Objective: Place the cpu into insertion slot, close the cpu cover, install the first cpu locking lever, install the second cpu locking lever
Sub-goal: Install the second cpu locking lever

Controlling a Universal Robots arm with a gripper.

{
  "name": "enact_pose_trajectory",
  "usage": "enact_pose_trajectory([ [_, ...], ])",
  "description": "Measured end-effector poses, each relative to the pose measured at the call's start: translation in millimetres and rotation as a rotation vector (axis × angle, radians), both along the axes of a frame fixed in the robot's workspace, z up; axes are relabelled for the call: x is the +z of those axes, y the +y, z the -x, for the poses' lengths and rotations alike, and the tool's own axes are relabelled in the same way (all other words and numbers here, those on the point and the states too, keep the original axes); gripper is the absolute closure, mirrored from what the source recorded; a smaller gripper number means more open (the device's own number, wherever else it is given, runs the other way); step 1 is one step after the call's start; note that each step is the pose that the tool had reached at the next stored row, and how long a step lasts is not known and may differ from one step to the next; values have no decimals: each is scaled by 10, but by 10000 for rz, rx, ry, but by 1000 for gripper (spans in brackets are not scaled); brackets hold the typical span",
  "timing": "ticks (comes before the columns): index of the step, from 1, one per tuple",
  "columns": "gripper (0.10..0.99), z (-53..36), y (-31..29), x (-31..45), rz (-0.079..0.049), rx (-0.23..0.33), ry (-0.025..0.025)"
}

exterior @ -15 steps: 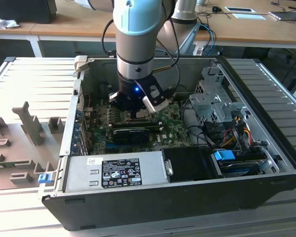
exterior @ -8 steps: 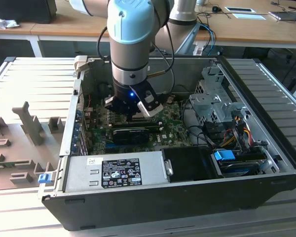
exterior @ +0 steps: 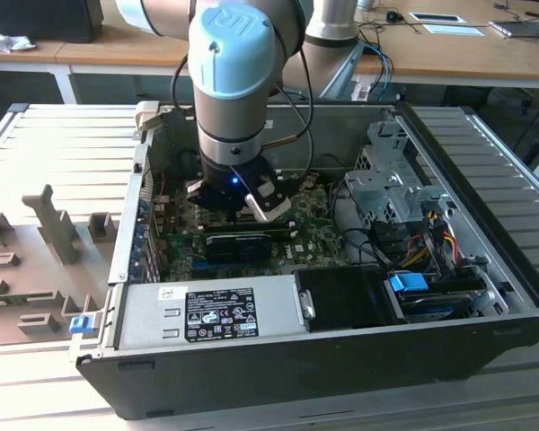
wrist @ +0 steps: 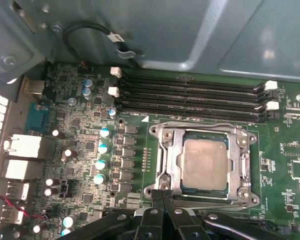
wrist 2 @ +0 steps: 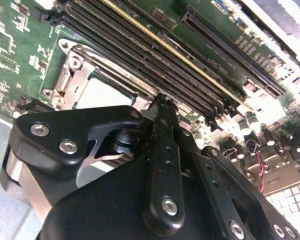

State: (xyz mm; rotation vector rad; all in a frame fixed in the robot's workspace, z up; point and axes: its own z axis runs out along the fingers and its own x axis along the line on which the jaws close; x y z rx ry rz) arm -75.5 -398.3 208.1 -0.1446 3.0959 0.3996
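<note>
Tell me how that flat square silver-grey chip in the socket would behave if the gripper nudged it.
The flat square silver-grey chip looks rigid, so it probably would not bend. It sits low inside the silvery metal socket frame, so a sideways nudge would likely be stopped by that rim. Its smooth metal top may be slippery for the gripper.

The dull grey cpu (wrist: 205, 164) lies flat in the insertion slot (wrist: 176, 165), the silvery cpu cover (wrist: 202, 131) closed around it.

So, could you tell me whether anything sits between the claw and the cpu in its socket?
Nothing visible does. The cpu already lies in the insertion slot, framed by the cpu cover, and the claw sits at the socket's edge.
</note>
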Motion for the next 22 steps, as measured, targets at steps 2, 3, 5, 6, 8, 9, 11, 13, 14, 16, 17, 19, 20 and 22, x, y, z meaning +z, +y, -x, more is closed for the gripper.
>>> enact_pose_trajectory([
  [2,980,10,-29,-3,-135,-2,0],
  [3,980,12,-38,-4,-164,-2,0],
  [5,980,13,-54,-7,-230,-2,0],
  [6,980,15,-67,-9,-298,-1,0],
  [8,980,25,-84,-20,-398,-2,0],
  [9,980,25,-89,-27,-429,-1,0],
  [11,980,27,-101,-52,-515,-3,-2],
  [13,980,28,-104,-68,-615,-2,0],
  [14,980,28,-105,-73,-667,-1,-1],
  [16,980,30,-107,-91,-799,-3,-1],
  [17,980,32,-110,-98,-846,-3,0],
  [19,980,37,-119,-118,-979,-3,0],
  [20,980,37,-120,-124,-1020,-2,0],
  [22,980,38,-123,-140,-1121,-3,-1],
])
